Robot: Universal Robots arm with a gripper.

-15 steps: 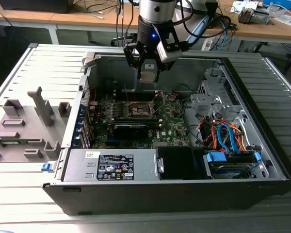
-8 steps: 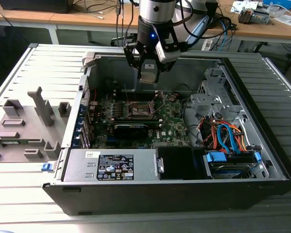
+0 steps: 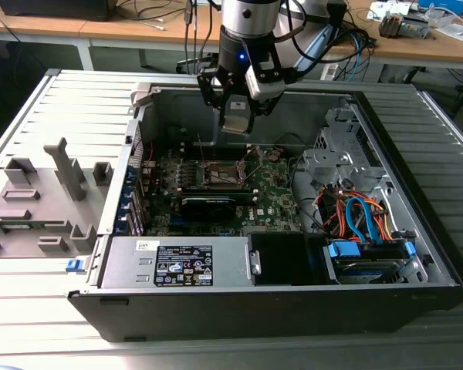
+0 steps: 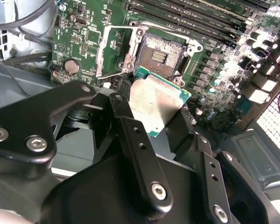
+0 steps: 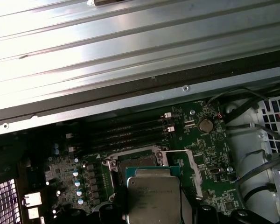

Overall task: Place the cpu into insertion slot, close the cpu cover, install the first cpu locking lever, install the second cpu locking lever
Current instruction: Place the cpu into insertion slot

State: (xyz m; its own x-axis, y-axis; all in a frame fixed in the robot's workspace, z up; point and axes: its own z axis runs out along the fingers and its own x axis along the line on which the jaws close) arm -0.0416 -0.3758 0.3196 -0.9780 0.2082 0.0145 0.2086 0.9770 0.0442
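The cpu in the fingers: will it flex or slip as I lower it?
Probably stiff: the cpu looks like a flat metal-topped plate. Likely light, being thin. It could slip or tilt, since the fingers seem to grip only its edges.

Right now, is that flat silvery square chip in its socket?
Out: the gripper holds the silvery square cpu above the bare dark insertion slot.

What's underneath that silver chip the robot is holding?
The insertion slot, empty, with the cpu cover flipped open beside it. In the first wrist view the cpu hides the slot's near part.
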